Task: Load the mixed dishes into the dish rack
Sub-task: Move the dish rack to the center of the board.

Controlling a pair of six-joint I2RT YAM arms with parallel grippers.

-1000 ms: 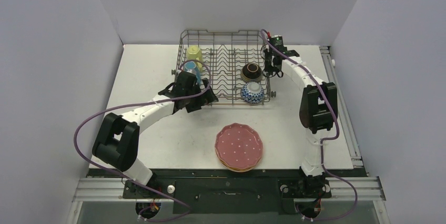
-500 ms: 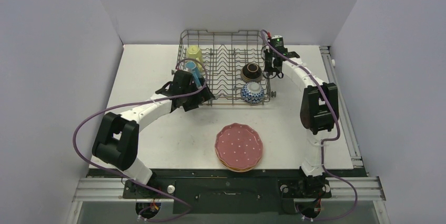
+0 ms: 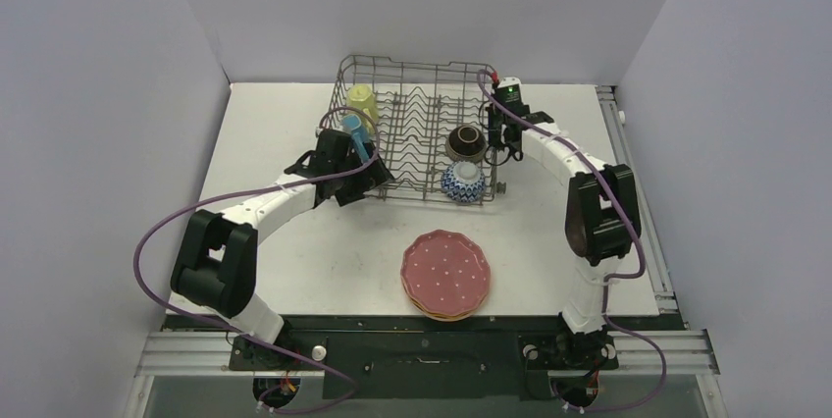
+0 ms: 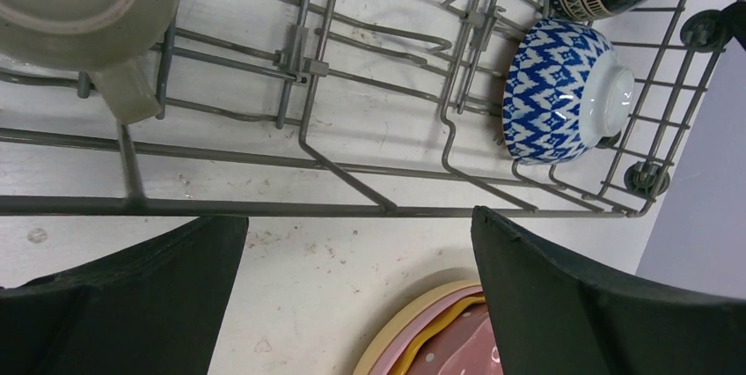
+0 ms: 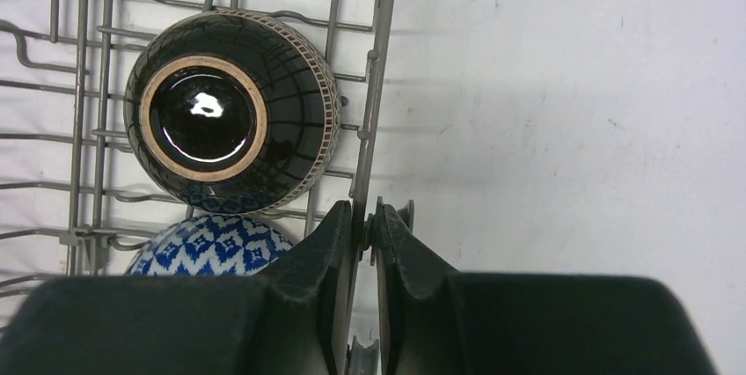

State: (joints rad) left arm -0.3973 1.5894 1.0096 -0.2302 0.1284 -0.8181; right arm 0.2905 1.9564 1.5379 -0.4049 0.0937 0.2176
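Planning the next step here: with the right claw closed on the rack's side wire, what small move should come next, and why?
Probably a short pull with the right claw to draw the dish rack's right side nearer to the front. That claw is clamped on its right wall wire, the rack sits slightly askew, and the stacked plates wait in front. The left claw is open and empty.

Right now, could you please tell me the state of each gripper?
Left gripper: open, holding nothing.
Right gripper: closed on the rack side wire.
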